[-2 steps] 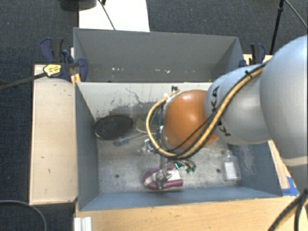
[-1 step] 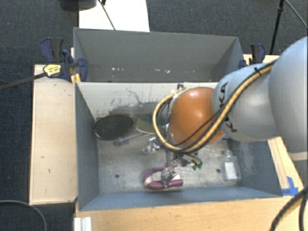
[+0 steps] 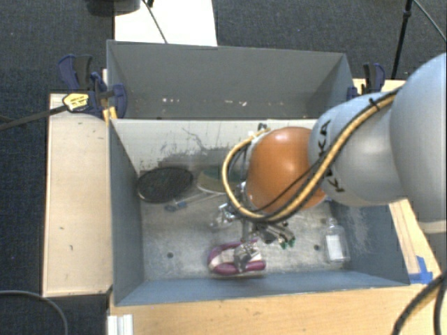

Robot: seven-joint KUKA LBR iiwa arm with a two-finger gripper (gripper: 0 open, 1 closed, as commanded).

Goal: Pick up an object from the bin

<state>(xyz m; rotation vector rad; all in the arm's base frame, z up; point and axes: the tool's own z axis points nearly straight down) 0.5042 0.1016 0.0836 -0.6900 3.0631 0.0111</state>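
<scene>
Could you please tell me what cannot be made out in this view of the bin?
In the camera view:
Pale flat thing beside the black disc: its right end is hidden behind the orange wrist cover.
Purple and white thing by the near wall: the gripper covers its middle; its kind is unclear.
Small green bits under the wrist: too small to name.

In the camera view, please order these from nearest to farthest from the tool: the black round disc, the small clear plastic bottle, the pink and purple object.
1. The pink and purple object, by the front wall, directly beneath the tool.
2. The small clear plastic bottle, at the view's right.
3. The black round disc, at the back left.
</scene>
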